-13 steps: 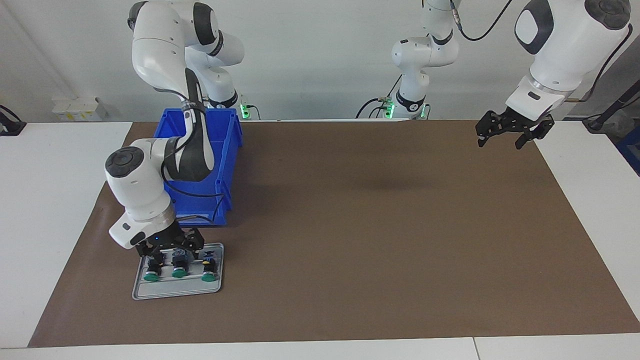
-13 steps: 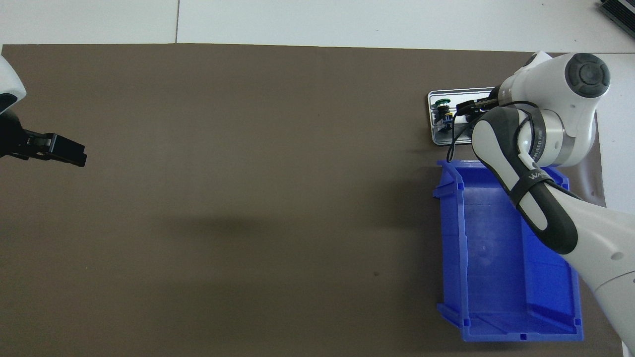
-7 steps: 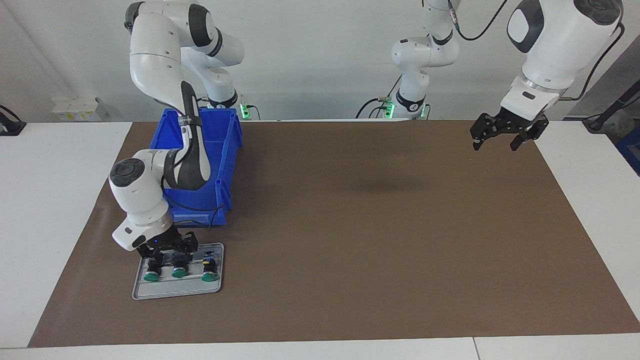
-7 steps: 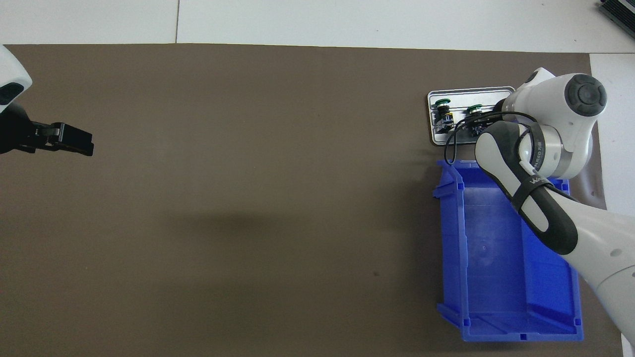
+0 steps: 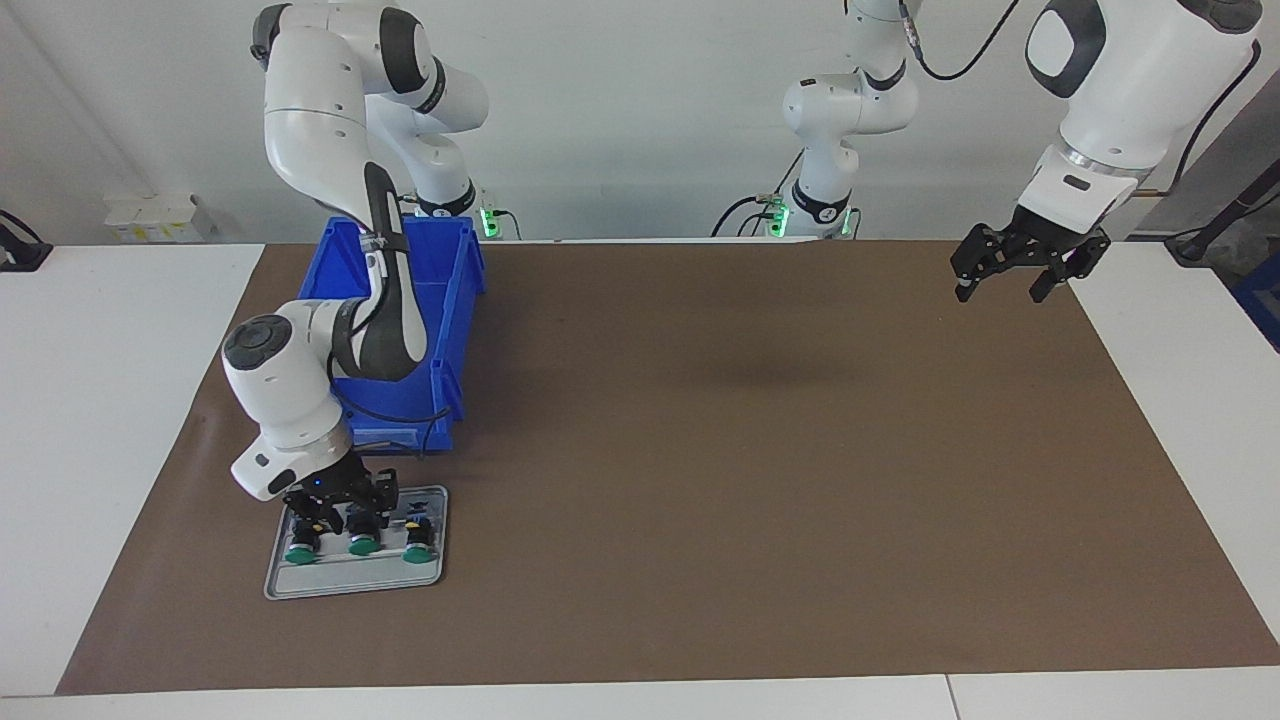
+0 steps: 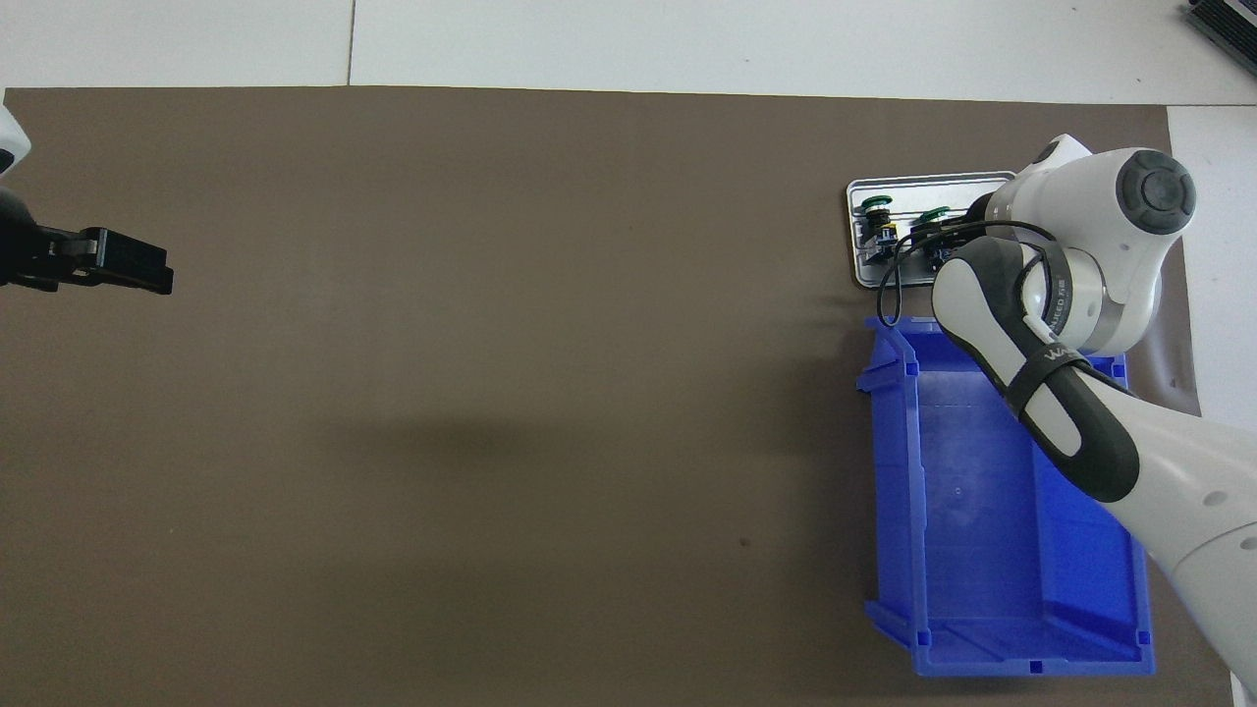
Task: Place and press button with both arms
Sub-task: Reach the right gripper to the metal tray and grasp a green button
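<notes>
Right end effector is low over the grey tray, at the rear blocks of the two buttons closest to the right arm's end of the bench. Whether its fingers have closed on a button cannot be told. Over the last second the wrist has drawn back toward the blue bin and settled lower, uncovering the middle button in the overhead view. This suggests final alignment for a pick; no button has left the tray.

Three buttons lie on their sides in a row in the tray, near the bench corner at the right arm's end, farther from the robots than the bin. Each long axis runs away from the robots: green cap outward, blue-and-yellow block toward the robots.

Left end effector waits, fingers spread, over the bench edge at the left arm's end.
</notes>
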